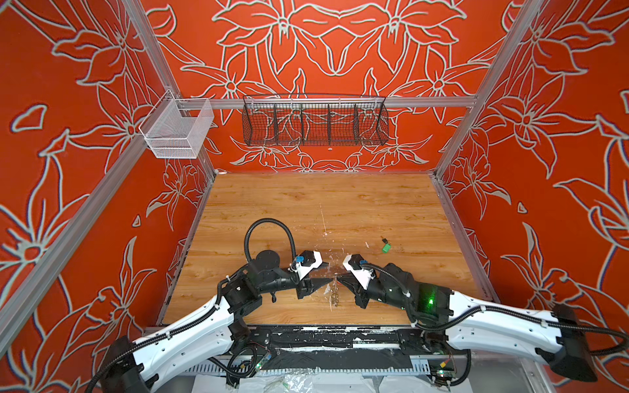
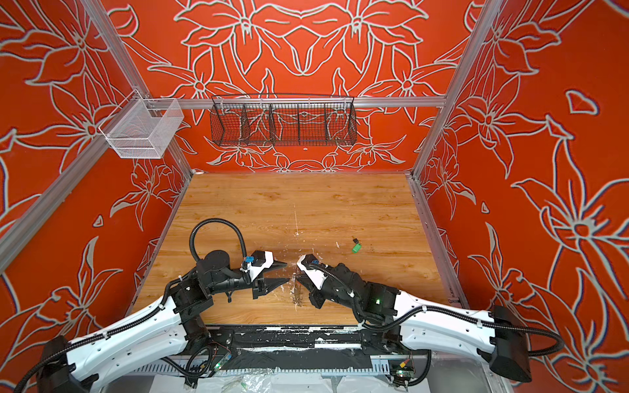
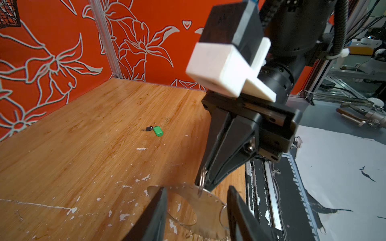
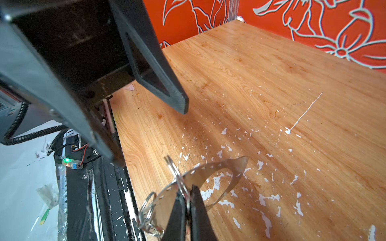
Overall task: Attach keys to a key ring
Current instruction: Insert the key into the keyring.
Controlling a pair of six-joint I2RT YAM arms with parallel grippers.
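Observation:
The key ring (image 4: 217, 168), a flat grey metal hoop with small wire split rings on its rim, hangs just above the wood near the table's front. My right gripper (image 4: 187, 200) is shut on one of its split rings (image 3: 201, 179). My left gripper (image 3: 197, 210) is open, with its fingers (image 3: 158, 210) on either side of the hoop (image 3: 206, 203) and not touching it. In both top views the two grippers (image 1: 329, 272) (image 1: 340, 277) meet tip to tip over the ring (image 1: 334, 296). A small key with a green tag (image 1: 385, 245) (image 3: 157, 130) lies on the table further back on the right.
White paint flecks (image 4: 225, 154) speckle the wooden table (image 1: 306, 204) around the grippers. A black wire basket (image 1: 315, 120) hangs on the rear rail and a white mesh basket (image 1: 177, 132) on the left wall. A black rail (image 1: 323, 335) runs along the front edge. Red patterned walls enclose the cell.

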